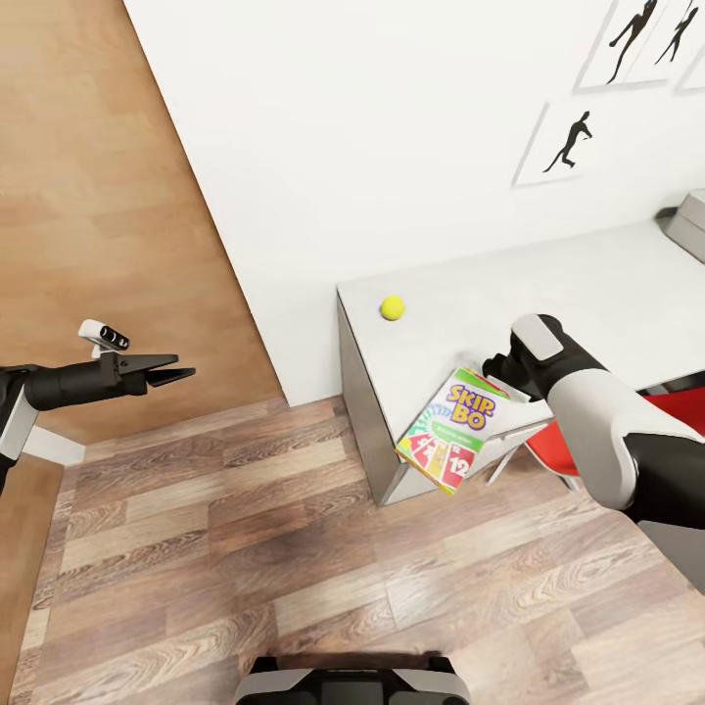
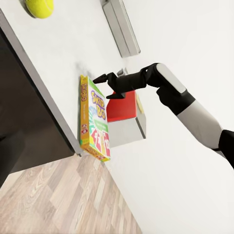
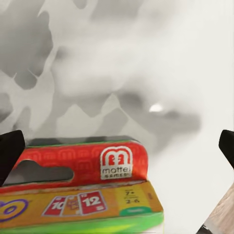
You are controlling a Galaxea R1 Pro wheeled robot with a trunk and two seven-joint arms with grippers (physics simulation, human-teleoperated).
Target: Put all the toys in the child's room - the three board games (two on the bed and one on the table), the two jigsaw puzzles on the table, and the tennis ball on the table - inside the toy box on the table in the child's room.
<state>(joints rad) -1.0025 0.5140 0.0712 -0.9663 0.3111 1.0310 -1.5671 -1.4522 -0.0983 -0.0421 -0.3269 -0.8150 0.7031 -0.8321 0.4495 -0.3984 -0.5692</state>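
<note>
SKIP-BO box [image 1: 453, 429]: half on the bench [image 1: 607, 284], at its near corner, with the lower end hanging out past the edge over the wood floor [image 1: 294, 548]; red "mattel" end points toward 1 o'clock in the head view.
Right claw [image 1: 499, 367]: spread wide at that red end, one finger either side in the right wrist view, neither one visibly pressing the card; not pinching yet.
Step in hand: judged to be the grasp of this board game, ahead of the carry to the toy box.
Doing it well: square up on the red end, go deep enough for the pads to bite past the thin hang-tab, then close across the narrow thickness, not the broad printed face.
Risk: any downward or outward nudge before closing likely tips the overhanging box onto the floor; better to squeeze first, then lift.
Tennis ball [image 1: 393, 307]: loose on the bench at 11 o'clock from the box, well apart; round, so best kept out of the lift path.
Toy box [image 1: 688, 223]: grey corner at 2 o'clock, far along the bench near the wall.
Red chair [image 1: 676, 411]: tucked under the bench beneath the right forearm.
Left claw [image 1: 181, 372]: at 9 o'clock, well apart over the floor, tips slightly parted, holding nothing.
</note>
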